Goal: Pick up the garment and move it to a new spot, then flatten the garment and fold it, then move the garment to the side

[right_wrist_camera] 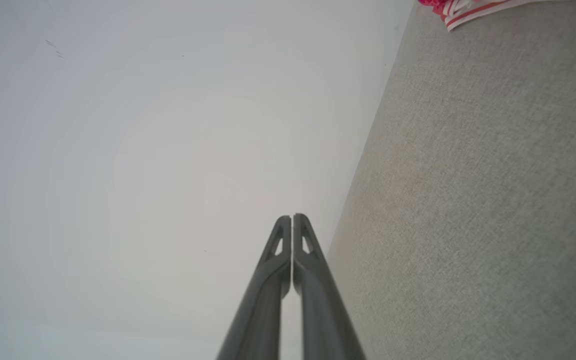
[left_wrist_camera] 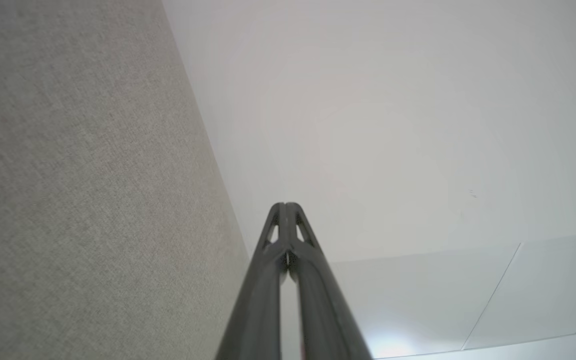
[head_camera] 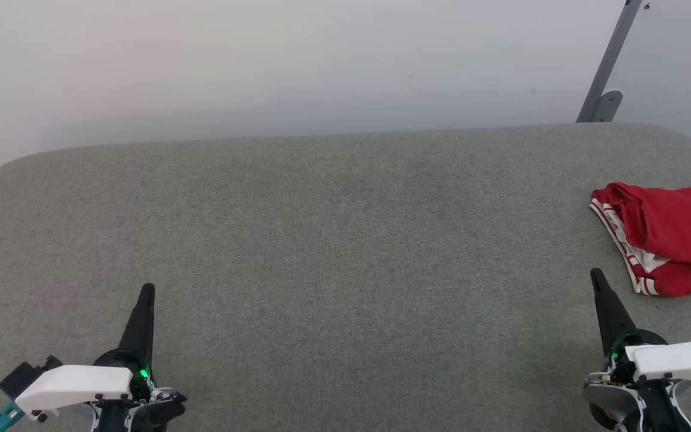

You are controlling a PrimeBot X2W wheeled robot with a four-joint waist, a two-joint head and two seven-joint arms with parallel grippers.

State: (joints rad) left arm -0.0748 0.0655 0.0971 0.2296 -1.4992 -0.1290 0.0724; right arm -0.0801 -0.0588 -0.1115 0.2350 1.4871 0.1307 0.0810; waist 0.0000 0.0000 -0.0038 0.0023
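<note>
Left gripper (head_camera: 148, 289) and right gripper (head_camera: 595, 276) had fingers pressed together, holding nothing. The garment (head_camera: 675, 237) lay folded on the grey cushion (head_camera: 345, 240), near the right fingertips, to their right, not touching.

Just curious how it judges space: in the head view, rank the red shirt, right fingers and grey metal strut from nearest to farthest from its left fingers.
From the left fingers:
1. Right fingers, lower right.
2. Red shirt, right edge, just beyond them.
3. Grey metal strut, upper right, far back.

1 garment (head_camera: 681, 237), 2 hands (head_camera: 148, 289) (head_camera: 595, 276).
</note>
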